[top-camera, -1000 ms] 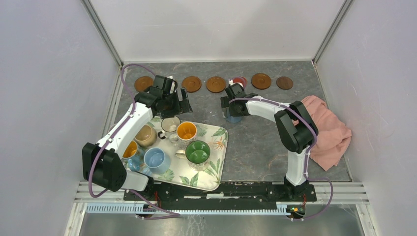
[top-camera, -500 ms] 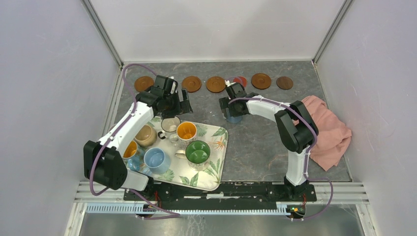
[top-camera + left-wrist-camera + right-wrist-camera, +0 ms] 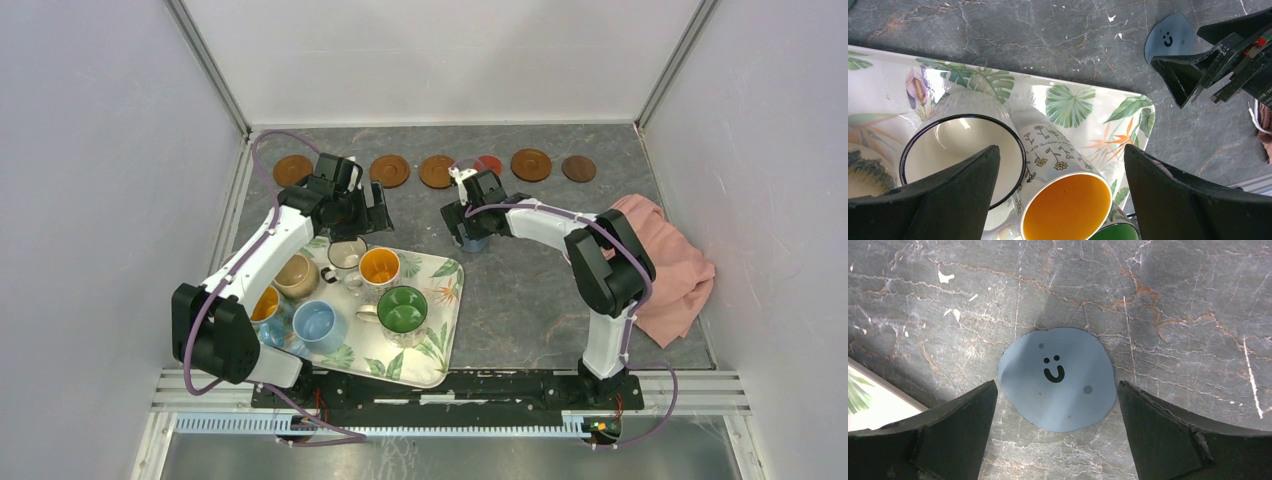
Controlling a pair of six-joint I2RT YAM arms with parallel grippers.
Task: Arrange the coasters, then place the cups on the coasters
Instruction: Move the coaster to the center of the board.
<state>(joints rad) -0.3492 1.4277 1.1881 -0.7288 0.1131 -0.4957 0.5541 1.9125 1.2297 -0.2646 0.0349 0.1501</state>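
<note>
Several round coasters lie in a row at the back: brown ones (image 3: 293, 170) (image 3: 389, 170) (image 3: 531, 164), a small red one (image 3: 488, 164) and a dark brown one (image 3: 578, 168). A grey-blue coaster (image 3: 1056, 379) with a smiley lies flat on the stone. My right gripper (image 3: 1056, 385) hovers open over it, a finger on either side. My left gripper (image 3: 1060, 150) is open above the cream dark-rimmed cup (image 3: 960, 150) and the floral orange-inside cup (image 3: 1066, 205). The green-inside (image 3: 402, 310), light blue (image 3: 315, 324) and tan (image 3: 295, 275) cups also stand on the tray.
The leaf-print tray (image 3: 440, 340) fills the near left of the table. A pink cloth (image 3: 665, 265) is bunched against the right wall. White walls close in the back and both sides.
My right gripper has shifted a little to the left over the grey-blue coaster. The left arm has barely moved.
</note>
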